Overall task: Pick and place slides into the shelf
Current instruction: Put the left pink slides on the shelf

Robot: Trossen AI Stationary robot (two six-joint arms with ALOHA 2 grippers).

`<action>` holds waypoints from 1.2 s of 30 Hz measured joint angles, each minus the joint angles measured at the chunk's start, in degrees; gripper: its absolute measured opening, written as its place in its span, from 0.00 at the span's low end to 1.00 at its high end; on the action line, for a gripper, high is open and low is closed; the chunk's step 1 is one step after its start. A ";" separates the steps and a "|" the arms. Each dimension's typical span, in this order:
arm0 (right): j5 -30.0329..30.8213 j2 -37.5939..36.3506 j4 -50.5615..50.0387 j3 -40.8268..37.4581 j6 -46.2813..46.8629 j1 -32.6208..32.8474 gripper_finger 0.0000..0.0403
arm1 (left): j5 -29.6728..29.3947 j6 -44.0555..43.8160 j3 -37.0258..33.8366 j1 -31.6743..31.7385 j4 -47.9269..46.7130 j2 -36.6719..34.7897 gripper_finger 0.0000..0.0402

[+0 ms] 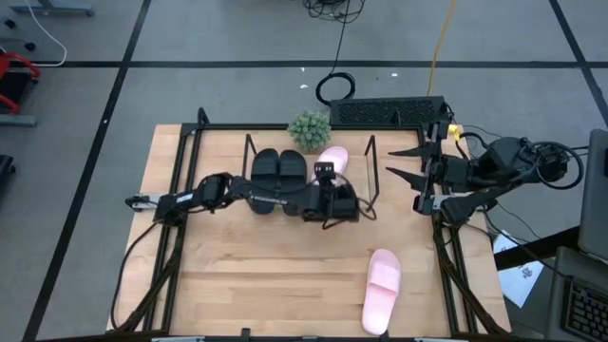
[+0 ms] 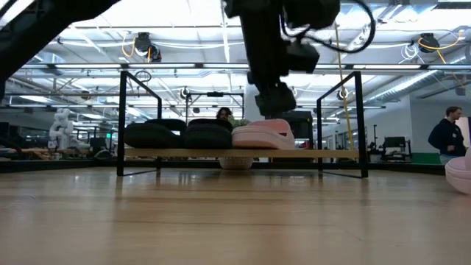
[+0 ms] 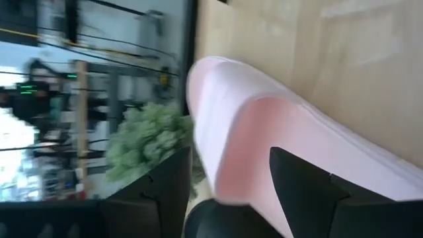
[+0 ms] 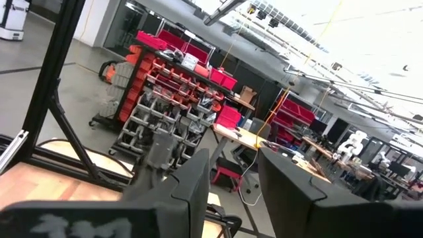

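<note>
Pink slide [image 3: 264, 132] sits between the left gripper [image 3: 228, 175] fingers, not yet clamped; right gripper [image 4: 232, 175] fingers apart

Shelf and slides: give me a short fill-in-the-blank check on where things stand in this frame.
1. The shelf holds two black slides and ___ pink slide.
2. The left gripper is over the ___ slide on the shelf.
3. The other pink slide lies on the ___, outside the shelf.
4. The right gripper holds ___.

Missing words: one; pink; table; nothing
</note>
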 joint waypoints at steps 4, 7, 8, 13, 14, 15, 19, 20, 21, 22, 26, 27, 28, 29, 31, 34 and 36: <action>0.00 -0.04 -0.02 0.00 0.00 0.00 0.30 | 3.72 3.73 -0.02 2.32 1.53 0.07 0.52; -0.01 -0.02 -0.02 0.00 -0.72 0.00 0.30 | 4.15 5.53 0.00 2.55 2.39 0.04 0.51; 0.00 -0.02 -0.02 0.00 -1.12 0.00 0.30 | 4.14 6.60 0.00 2.55 2.41 0.04 0.52; -0.02 -0.03 -0.01 0.00 -1.36 0.00 0.30 | 5.59 10.49 0.00 2.55 3.65 0.04 0.51; -0.02 -0.03 -0.02 0.00 -1.36 0.00 0.30 | 5.27 10.98 -0.02 2.55 4.46 0.04 0.51; -0.02 -0.02 -0.01 0.00 -1.36 0.00 0.30 | 5.15 11.42 -0.02 2.64 5.44 0.04 0.51; -0.02 -0.02 -0.02 0.00 -1.36 0.00 0.30 | 5.99 13.67 -0.01 3.55 8.00 0.04 0.51; -0.02 -0.02 -0.02 0.00 -1.36 0.00 0.30 | 6.40 14.11 -0.02 3.75 8.14 0.04 0.51; -0.02 -0.02 0.00 0.00 -1.36 0.00 0.30 | 6.99 14.11 -0.02 4.00 8.27 0.04 0.51; -0.02 -0.02 -0.02 0.00 -1.36 0.00 0.30 | 7.63 13.91 -0.02 4.19 8.29 0.04 0.51; -0.04 -0.02 -0.01 0.00 -1.36 0.00 0.30 | 8.38 13.05 0.00 4.43 8.04 0.04 0.51; -0.04 -0.02 -0.01 0.00 -1.38 0.00 0.30 | 8.56 13.19 -0.02 4.41 8.01 0.04 0.51; -0.04 -0.02 -0.01 0.00 -1.38 0.00 0.30 | 8.83 13.31 -0.02 4.36 7.97 0.04 0.51; -0.07 -0.02 -0.02 0.00 -1.38 0.00 0.30 | 8.86 13.34 -0.02 4.33 7.65 0.04 0.51; -0.24 -0.02 -0.02 0.00 -1.38 0.00 0.30 | 8.83 13.36 -0.02 4.31 7.17 0.04 0.51; -0.25 -0.02 -0.01 0.00 -1.38 0.00 0.30 | 8.78 13.25 -0.01 4.43 7.45 0.04 0.51; -0.26 -0.02 -0.02 0.00 -1.38 0.00 0.30 | 8.79 13.32 -0.02 4.70 7.47 0.04 0.51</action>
